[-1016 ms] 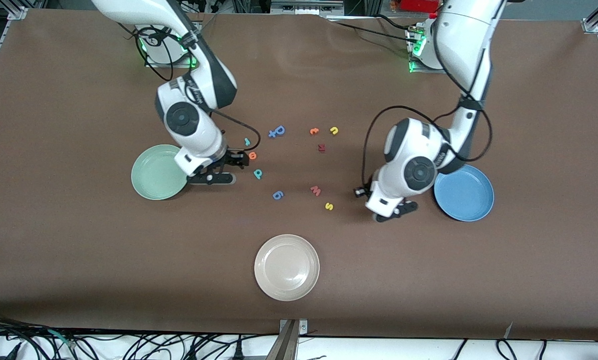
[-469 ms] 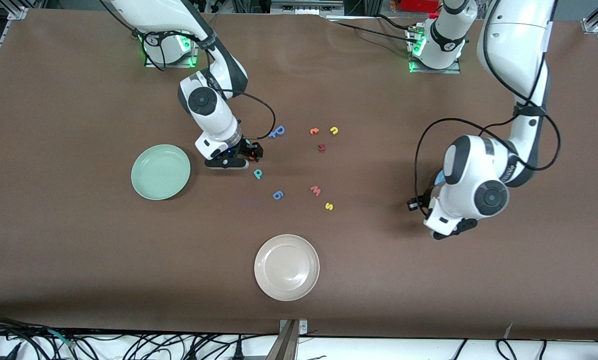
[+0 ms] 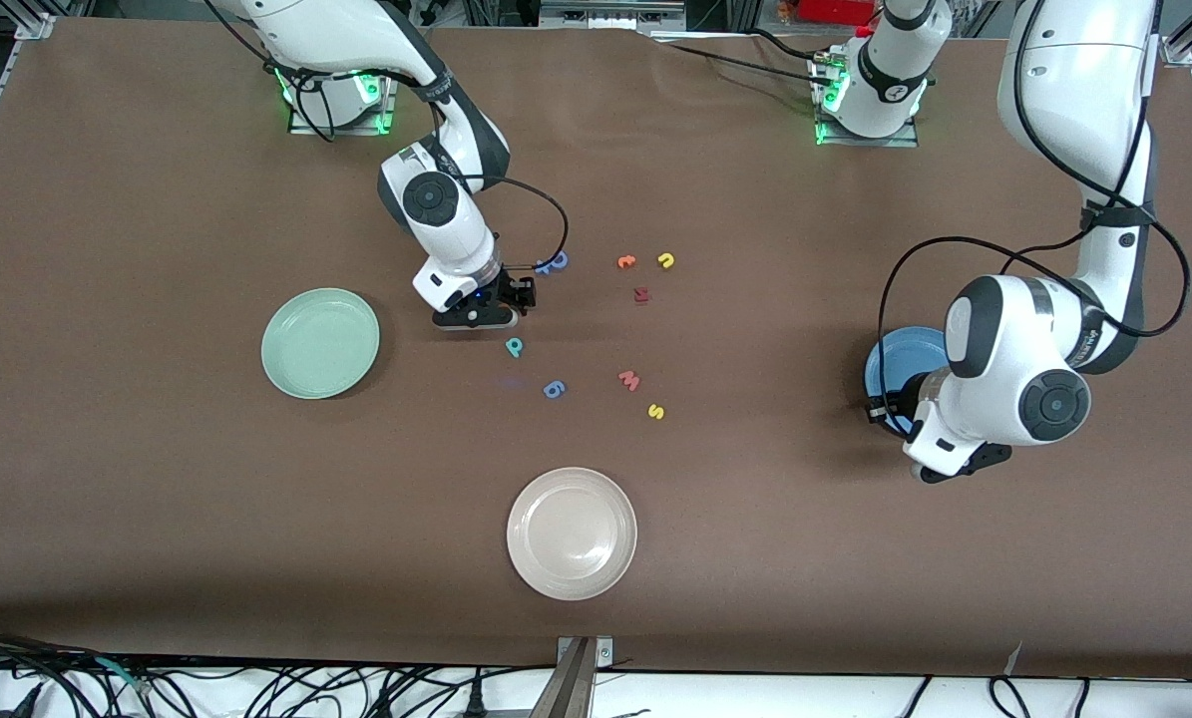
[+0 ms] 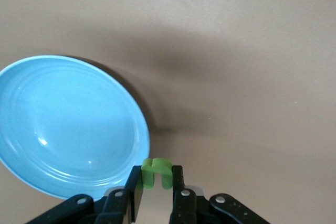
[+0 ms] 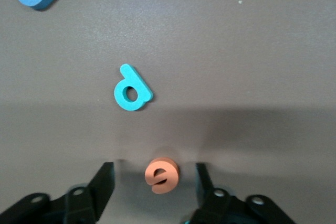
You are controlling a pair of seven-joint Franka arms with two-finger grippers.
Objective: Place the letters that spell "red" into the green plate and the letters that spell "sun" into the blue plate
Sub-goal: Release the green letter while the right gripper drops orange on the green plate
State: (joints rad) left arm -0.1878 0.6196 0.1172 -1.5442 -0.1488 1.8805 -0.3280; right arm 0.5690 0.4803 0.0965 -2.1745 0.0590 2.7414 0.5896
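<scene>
My right gripper (image 5: 155,182) hangs low over the table with its fingers open on either side of the orange "e" (image 5: 161,176), touching neither side. The teal "d" (image 5: 131,94) (image 3: 514,347) lies just nearer the camera. The green plate (image 3: 320,342) sits toward the right arm's end. My left gripper (image 4: 156,192) is shut on the green U-shaped letter (image 4: 156,173) at the rim of the blue plate (image 4: 68,124) (image 3: 880,374). The yellow "s" (image 3: 656,411) and the yellow arch letter (image 3: 665,260) lie mid-table.
A cream-white plate (image 3: 572,546) stands nearest the camera. Loose letters lie mid-table: a pink "w" (image 3: 629,379), a dark red one (image 3: 641,294), an orange one (image 3: 626,261) and three blue ones (image 3: 553,263) (image 3: 554,389).
The left arm has carried the green letter from mid-table out to the blue plate. The right gripper has moved from beside the green plate to the orange "e".
</scene>
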